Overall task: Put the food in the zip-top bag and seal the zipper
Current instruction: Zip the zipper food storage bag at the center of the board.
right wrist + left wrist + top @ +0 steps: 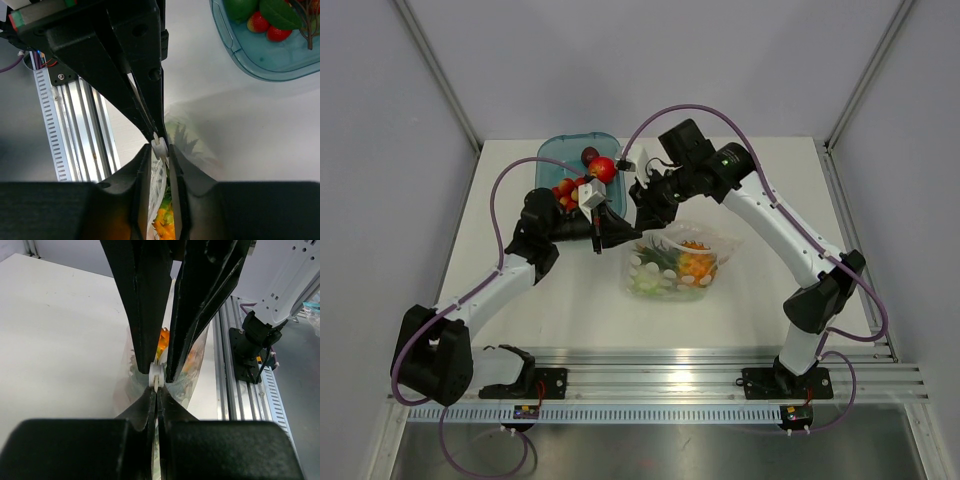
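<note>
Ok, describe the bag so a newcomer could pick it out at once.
Start at the white table and find the blue tray at its far edge. Toward the near edge and to the right lies the bag: clear crinkly film with orange and green food showing through, colourless where the tray is blue.

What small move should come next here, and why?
Probably slide the right gripper along the zipper, away from the left gripper. Both are shut side by side on the mouth of the zip-top bag, with food inside.
</note>
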Tool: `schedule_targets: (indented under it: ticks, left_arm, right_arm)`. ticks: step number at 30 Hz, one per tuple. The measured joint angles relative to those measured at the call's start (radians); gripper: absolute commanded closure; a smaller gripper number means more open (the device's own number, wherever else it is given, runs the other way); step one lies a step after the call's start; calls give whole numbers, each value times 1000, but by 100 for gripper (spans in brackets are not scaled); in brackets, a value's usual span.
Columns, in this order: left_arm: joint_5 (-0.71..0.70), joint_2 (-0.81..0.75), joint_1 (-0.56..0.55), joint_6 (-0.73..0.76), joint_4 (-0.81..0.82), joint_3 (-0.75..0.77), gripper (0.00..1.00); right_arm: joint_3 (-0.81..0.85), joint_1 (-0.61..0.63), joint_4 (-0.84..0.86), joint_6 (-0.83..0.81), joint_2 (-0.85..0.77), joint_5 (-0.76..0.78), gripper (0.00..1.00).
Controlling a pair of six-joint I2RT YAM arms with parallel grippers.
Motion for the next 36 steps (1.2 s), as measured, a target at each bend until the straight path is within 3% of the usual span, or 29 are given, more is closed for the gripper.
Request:
schedule_targets:
  ticks: [4,13,22,36]
  left_arm:
    - [0,0,0,0,-5,1,100]
    - [0,0,0,3,-30,1,100]
    - [0,0,-5,15,-39,1,100]
    - [-31,-8,31,-24,2,0,100]
  right_arm:
    - [0,0,-3,-4,0,-1,86]
    - [-53,0,33,5,-22,-5,100]
    - [-217,0,158,55,-132,30,100]
    - [-358,0,220,106,-260,154,100]
